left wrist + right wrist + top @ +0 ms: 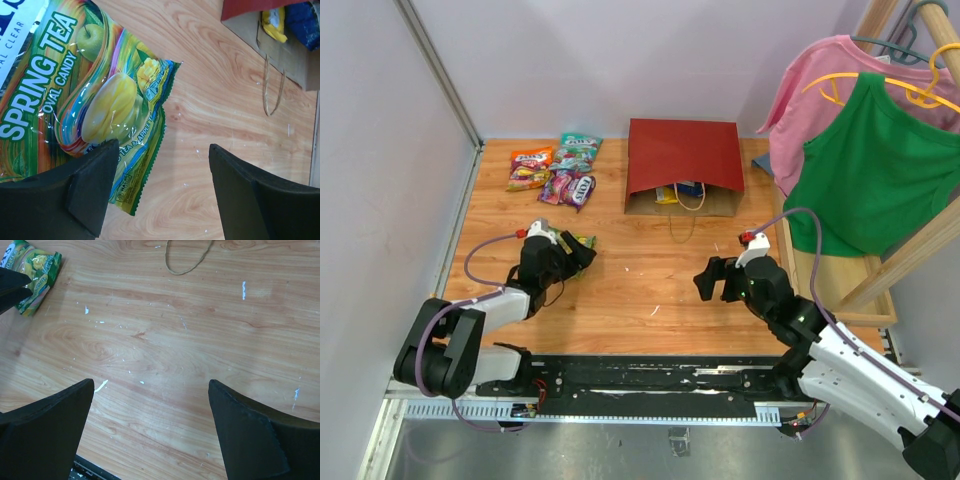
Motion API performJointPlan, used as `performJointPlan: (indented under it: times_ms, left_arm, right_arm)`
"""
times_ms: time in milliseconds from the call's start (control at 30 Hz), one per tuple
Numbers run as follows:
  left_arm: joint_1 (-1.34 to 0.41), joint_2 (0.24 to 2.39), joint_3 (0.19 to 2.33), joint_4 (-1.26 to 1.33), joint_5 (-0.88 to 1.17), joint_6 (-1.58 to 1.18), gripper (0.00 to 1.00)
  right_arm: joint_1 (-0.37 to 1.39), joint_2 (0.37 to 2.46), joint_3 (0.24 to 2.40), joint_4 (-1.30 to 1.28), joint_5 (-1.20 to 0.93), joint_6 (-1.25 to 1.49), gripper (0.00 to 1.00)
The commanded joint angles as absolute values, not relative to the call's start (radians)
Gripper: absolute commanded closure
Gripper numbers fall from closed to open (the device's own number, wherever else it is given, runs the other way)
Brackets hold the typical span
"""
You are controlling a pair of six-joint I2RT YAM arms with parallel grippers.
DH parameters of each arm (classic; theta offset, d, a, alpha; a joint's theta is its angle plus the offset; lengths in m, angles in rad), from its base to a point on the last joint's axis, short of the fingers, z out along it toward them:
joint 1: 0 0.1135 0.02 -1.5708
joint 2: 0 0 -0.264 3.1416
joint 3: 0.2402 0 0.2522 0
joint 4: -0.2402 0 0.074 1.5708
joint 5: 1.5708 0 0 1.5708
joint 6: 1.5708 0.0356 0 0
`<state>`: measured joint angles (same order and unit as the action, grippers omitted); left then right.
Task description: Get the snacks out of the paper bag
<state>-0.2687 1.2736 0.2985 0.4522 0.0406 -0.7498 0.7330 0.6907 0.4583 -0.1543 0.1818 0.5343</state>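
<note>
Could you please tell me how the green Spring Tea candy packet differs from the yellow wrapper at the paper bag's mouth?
The green Spring Tea candy packet lies out on the wooden table by the open left gripper; the yellow wrapper sits inside the mouth of the paper bag. The packet is flat and mostly in view; the wrapper is partly hidden. The packet is green with printed fruit; the wrapper looks plain yellow. Both are glossy snacks.

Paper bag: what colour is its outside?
The paper bag is dark red outside; top external view shows it best.
</note>
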Motion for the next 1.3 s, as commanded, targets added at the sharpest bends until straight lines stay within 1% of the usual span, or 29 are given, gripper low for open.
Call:
performJointPlan:
  times_ms: [0,333,800,933,1100,1200,1267]
  left_arm:
    - [-0.21,1.313,0.293,0.36,0.033,-0.7,0.21]
    - [-0.055,1.305,0.353,0.3,0.064,-0.655,0.21]
    - [0.124,1.463,0.436,0.333,0.187,-0.65,0.23]
    - [0.14,1.452,0.471,0.297,0.158,-0.648,0.24]
    - [0.155,1.453,0.529,0.229,0.07,-0.625,0.22]
    - [0.186,1.458,0.541,0.205,0.078,-0.624,0.23]
    - [0.196,1.421,0.532,0.187,0.079,-0.627,0.23]
  right_arm:
    - [0.708,0.673,0.443,-0.146,0.176,0.52,0.02]
    - [0.699,0.674,0.443,-0.145,0.163,0.514,0.02]
    - [0.67,0.649,0.434,-0.146,0.12,0.497,0.02]
    - [0.663,0.646,0.434,-0.147,0.104,0.494,0.02]
    - [0.658,0.636,0.43,-0.15,0.093,0.495,0.02]
    - [0.656,0.625,0.425,-0.151,0.084,0.497,0.02]
    - [0.655,0.617,0.423,-0.153,0.081,0.498,0.02]
